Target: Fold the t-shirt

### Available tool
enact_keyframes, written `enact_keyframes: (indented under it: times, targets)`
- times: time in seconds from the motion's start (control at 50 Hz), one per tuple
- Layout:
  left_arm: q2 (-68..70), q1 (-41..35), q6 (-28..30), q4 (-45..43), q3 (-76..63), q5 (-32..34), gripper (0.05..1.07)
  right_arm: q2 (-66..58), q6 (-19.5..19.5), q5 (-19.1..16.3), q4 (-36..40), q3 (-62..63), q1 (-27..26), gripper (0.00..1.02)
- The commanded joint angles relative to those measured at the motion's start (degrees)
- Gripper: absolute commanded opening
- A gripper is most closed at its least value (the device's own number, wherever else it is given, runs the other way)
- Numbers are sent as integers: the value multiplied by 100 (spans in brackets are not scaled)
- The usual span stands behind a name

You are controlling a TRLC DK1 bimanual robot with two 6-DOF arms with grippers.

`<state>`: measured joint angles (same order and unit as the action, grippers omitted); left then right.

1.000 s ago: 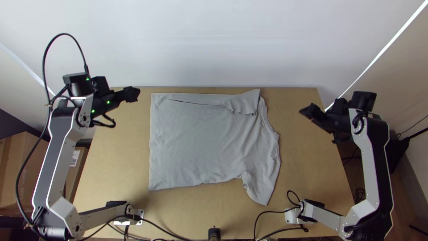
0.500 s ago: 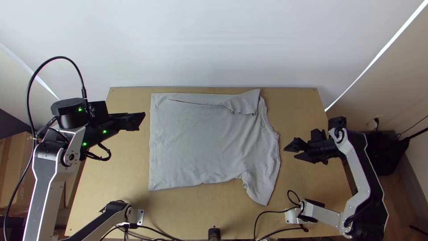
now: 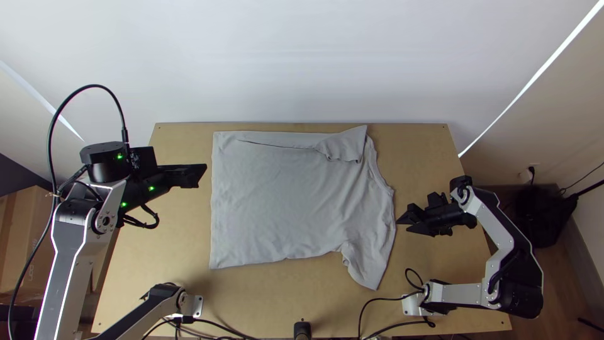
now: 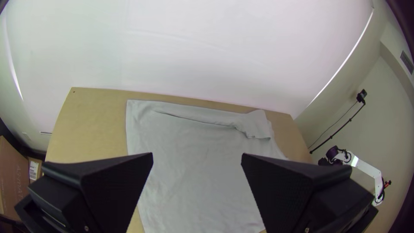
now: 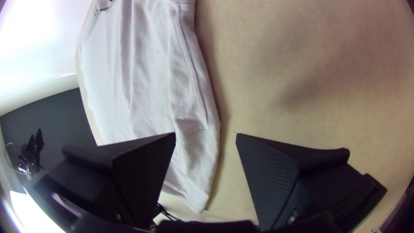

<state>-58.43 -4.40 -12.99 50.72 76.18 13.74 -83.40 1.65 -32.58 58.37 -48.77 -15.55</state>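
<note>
In the top view, my left gripper (image 3: pixel 202 175) hangs off the left edge of the grey t-shirt (image 3: pixel 283 195). It stands open and empty, its fingers framing the t-shirt (image 4: pixel 189 142) in the left wrist view, where the left gripper (image 4: pixel 197 154) spans a wide gap. My right gripper (image 3: pixel 404 226), also open and empty, is just beyond the collar side. In the right wrist view, the right gripper (image 5: pixel 206 134) has a border of the t-shirt (image 5: pixel 151 86) between and behind its fingers. The shirt lies spread, its far long edge turned inward with a sleeve; the near sleeve points outward.
Bare wooden table (image 3: pixel 157 252) surrounds the shirt. Black cables (image 3: pixel 377 318) lie at the near edge beside a small black object (image 3: pixel 302 328). Cardboard boxes (image 3: pixel 22 252) stand left of the table, and a white wall rises behind it.
The left gripper has come nearer the viewer and slightly right. The right gripper has moved left and nearer, close to the collar side. The t-shirt lies as before.
</note>
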Motion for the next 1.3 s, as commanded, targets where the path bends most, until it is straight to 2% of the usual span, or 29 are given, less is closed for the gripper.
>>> enact_keyframes:
  times: [0.0,0.36,0.48,0.6,0.66,0.8,1.04,1.2,1.28]
  targets:
    - [113,45,95,43,-112,15,103,-186,90,6,-115,175,-18,65]
    - [183,89,113,43,-209,15,103,-537,-103,164,-563,430,439,64]
    - [210,98,148,52,-253,6,103,-546,-262,173,-871,588,703,56]
    - [245,150,236,70,-306,6,103,-564,-420,226,-1047,711,1001,55]
    - [245,177,377,158,-350,6,103,-564,-429,269,-1064,720,1107,47]
    - [245,229,1080,667,-429,-20,103,-502,-429,463,-1495,799,1116,3]
    - [192,203,2205,1669,-499,6,102,-239,-402,621,-1539,861,1037,2]
    - [139,-87,3303,2979,-974,76,101,-186,-402,621,-1539,905,966,2]
    - [131,-386,3409,3216,-1343,-126,101,-177,-402,621,-1548,957,966,2]
